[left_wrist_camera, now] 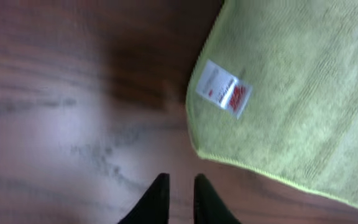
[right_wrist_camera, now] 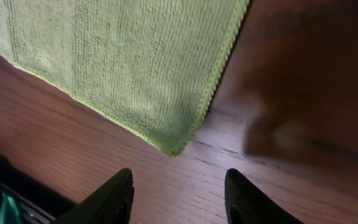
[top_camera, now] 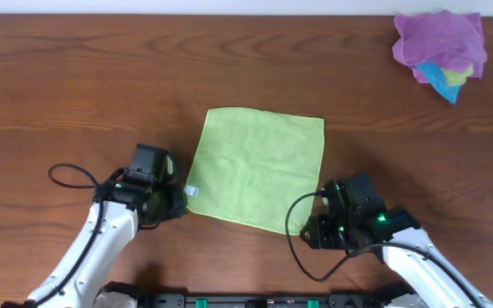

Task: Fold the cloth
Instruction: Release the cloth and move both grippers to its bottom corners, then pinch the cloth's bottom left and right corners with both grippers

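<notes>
- Cloth point(top_camera: 255, 169), overhead view: it lies spread flat in one layer near the middle of the table point(top_camera: 75, 85), its square turned slightly off the table edges.
- The white tag point(top_camera: 192, 190) sits at the cloth's 8 o'clock corner.
- I see the left gripper point(top_camera: 176, 204) just beside that tag corner, at the cloth's 8 o'clock. From above I cannot tell the gap between its fingers.
- The right gripper point(top_camera: 313, 229) is at the cloth's 5 o'clock, near the bottom corner on that side and apart from it. Its opening is also unreadable here.
- A crumpled purple cloth point(top_camera: 439, 38) lies at the table's 1 o'clock corner, well apart from the lime one, with a blue cloth point(top_camera: 442, 81) poking out at its 6 o'clock edge.
- Left wrist view: the left gripper point(left_wrist_camera: 180, 186) is at 6 o'clock in the frame, with its fingers close together and only a narrow slit of table point(left_wrist_camera: 55, 124) between them. They grip nothing.
- The cloth point(left_wrist_camera: 303, 93) fills 1 to 4 o'clock. The tag point(left_wrist_camera: 224, 88) lies face up near the rounded corner, which is just ahead of the fingertips, not touching them.
- Right wrist view: the right gripper point(right_wrist_camera: 179, 180) is wide apart and holds nothing, with bare table point(right_wrist_camera: 303, 74) between the fingers point(right_wrist_camera: 114, 196).
- The cloth point(right_wrist_camera: 123, 56) covers 9 to 12 o'clock. Its stitched corner points down towards the gap and stops short of it.
</notes>
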`<state>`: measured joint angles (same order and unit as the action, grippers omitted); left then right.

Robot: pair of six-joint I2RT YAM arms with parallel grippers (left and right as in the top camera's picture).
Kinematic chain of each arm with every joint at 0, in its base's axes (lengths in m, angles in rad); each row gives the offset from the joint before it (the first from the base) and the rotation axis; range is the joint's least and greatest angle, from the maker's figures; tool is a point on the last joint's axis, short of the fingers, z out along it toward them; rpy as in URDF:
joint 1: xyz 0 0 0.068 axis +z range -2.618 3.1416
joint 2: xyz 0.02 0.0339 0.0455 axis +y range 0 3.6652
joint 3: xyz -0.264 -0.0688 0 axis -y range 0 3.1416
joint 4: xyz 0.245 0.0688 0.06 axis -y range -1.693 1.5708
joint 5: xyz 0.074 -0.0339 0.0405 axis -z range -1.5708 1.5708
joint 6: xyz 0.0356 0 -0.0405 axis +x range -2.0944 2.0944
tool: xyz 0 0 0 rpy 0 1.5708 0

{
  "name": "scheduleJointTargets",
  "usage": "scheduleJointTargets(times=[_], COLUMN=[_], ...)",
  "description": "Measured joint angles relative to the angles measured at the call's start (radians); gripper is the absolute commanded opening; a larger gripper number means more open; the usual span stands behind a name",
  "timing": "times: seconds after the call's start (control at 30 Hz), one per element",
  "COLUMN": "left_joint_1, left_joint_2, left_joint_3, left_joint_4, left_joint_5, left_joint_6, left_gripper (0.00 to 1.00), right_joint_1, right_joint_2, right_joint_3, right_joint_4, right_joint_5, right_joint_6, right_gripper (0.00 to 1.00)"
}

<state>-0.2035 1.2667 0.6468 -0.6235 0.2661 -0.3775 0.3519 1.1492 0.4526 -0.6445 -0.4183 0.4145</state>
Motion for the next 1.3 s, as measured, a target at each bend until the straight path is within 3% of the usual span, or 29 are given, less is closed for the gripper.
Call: scheduleJointTargets(times=[0.43,1.3], left_joint_1=[0.037,0.037], left_joint_2=[0.193,0.203], left_joint_3=[0.000,0.000], left_joint_4=[0.110,0.134], left_joint_5=[0.153,0.153], left_joint_6=[0.040,0.098], left_gripper=[0.22,0.22], right_joint_1=[-0.007,-0.008], right_joint_2=[0.000,0.125], right_joint_3=[-0.003,-0.022], right_joint_4=[0.039,0.148], right_joint_5=[-0.040,-0.074], right_joint_6=[0.012,0.200], right_gripper=[0.51,0.45])
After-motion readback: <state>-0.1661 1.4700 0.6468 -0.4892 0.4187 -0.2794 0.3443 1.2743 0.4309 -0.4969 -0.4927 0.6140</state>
